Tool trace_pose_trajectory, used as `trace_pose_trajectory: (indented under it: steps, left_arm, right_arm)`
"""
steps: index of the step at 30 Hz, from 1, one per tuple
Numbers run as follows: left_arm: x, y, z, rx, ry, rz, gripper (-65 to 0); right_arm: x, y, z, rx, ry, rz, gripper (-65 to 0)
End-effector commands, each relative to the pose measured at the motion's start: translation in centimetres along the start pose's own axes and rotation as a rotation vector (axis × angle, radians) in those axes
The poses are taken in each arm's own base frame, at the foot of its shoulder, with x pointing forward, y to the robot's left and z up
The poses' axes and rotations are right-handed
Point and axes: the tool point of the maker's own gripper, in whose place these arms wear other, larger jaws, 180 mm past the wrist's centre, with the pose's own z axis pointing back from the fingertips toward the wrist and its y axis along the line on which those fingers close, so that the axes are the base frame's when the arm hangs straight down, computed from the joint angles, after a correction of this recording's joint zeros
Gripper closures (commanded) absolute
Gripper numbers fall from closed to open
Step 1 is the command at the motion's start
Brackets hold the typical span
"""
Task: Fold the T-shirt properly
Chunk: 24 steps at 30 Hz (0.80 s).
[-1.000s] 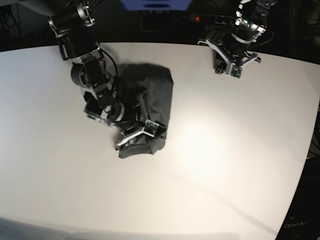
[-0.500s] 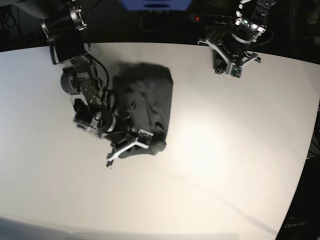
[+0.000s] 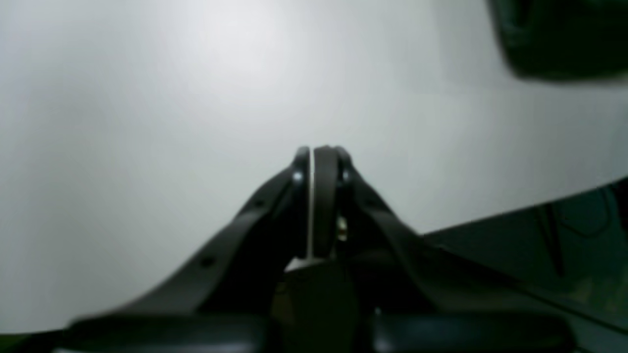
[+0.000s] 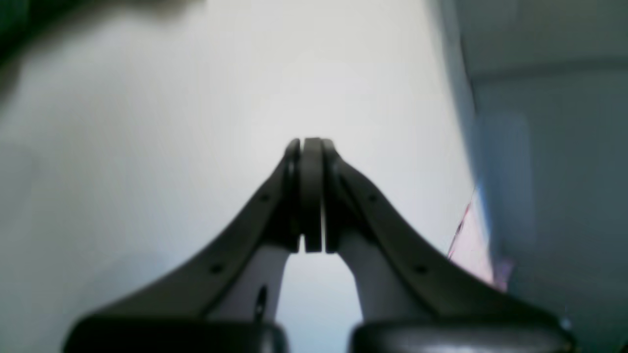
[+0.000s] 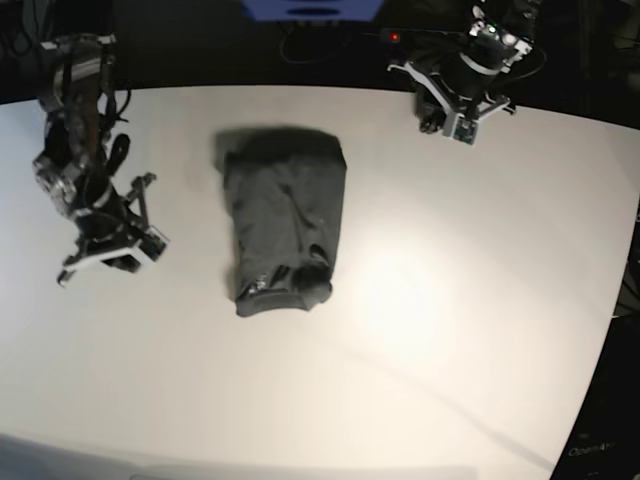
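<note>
The dark charcoal T-shirt (image 5: 283,215) lies on the white table (image 5: 450,300) left of centre, folded into a tall narrow bundle with a rumpled bottom end. My right gripper (image 5: 103,255) hangs over bare table well to the left of the shirt. In the right wrist view its fingertips (image 4: 311,147) are pressed together on nothing. At the far right, near the back edge, my left gripper (image 5: 435,122) is away from the shirt. In its own view the gripper (image 3: 316,153) is shut and empty. A blurred dark patch of cloth (image 3: 554,39) shows in that view's top right corner.
The table's back edge (image 3: 530,220) runs just behind my left gripper, with dark space and cables beyond. Another edge of the table (image 4: 461,98) lies to the right in the right wrist view. A bright light patch (image 5: 400,290) sits right of the shirt.
My right arm has come off the T-shirt's lower end and swung far left, leaving the shirt lying free. The left arm has shifted slightly toward the back edge.
</note>
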Motion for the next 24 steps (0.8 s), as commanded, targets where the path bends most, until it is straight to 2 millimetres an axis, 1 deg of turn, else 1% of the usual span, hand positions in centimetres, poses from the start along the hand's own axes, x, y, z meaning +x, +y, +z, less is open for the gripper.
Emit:
trace_pose_trajectory:
  steps: [1, 5, 7, 8, 11, 14, 16, 19, 21, 24]
  left_arm:
    - [2.2, 0.5, 0.6, 0.012, -0.074, -0.008, -1.8]
    - [4.4, 1.9, 2.4, 0.056, -0.137, 0.002, -1.8]
    - [4.6, 2.1, 3.3, 0.065, -0.144, 0.006, -1.8]
    - [4.3, 2.3, 3.5, 0.071, -0.139, 0.005, -1.8]
    - [2.9, 2.3, 4.2, 0.075, -0.102, 0.001, -1.8]
    - [1.0, 1.6, 5.0, 0.014, -0.046, -0.04, -1.8]
    - [-0.1, 1.6, 5.7, 0.006, -0.013, -0.048, -1.8]
    - [-1.9, 3.6, 7.4, 0.067, 0.023, -0.043, -1.8]
    - [-2.7, 4.4, 8.5, 0.092, 0.023, -0.041, -1.8]
    - [-4.1, 5.1, 10.4, 0.118, 0.049, -0.045, -1.8]
  right_arm:
    - [-1.0, -1.0, 0.7, -0.035, 0.016, -0.016, -0.1]
    - [-6.9, 0.2, 3.2, -0.049, 0.133, -0.17, -0.1]
    - [-9.8, 1.0, 5.0, -0.058, 0.177, -0.244, -0.1]
    - [-11.0, 1.6, 5.9, -0.06, 0.192, -0.283, -0.1]
    - [-14.4, 2.9, 8.8, -0.085, 0.253, -0.362, -0.1]
    - [-16.9, 4.8, 11.2, -0.108, 0.3, -0.443, -0.1]
    - [-18.3, 6.5, 12.5, -0.113, 0.32, -0.507, -0.1]
    - [-20.7, 10.0, 14.3, -0.111, 0.361, -0.626, -0.1]
    - [-22.1, 12.1, 15.2, -0.106, 0.389, -0.69, -0.1]
    - [-24.0, 14.4, 16.6, -0.124, 0.423, -0.778, -0.1]
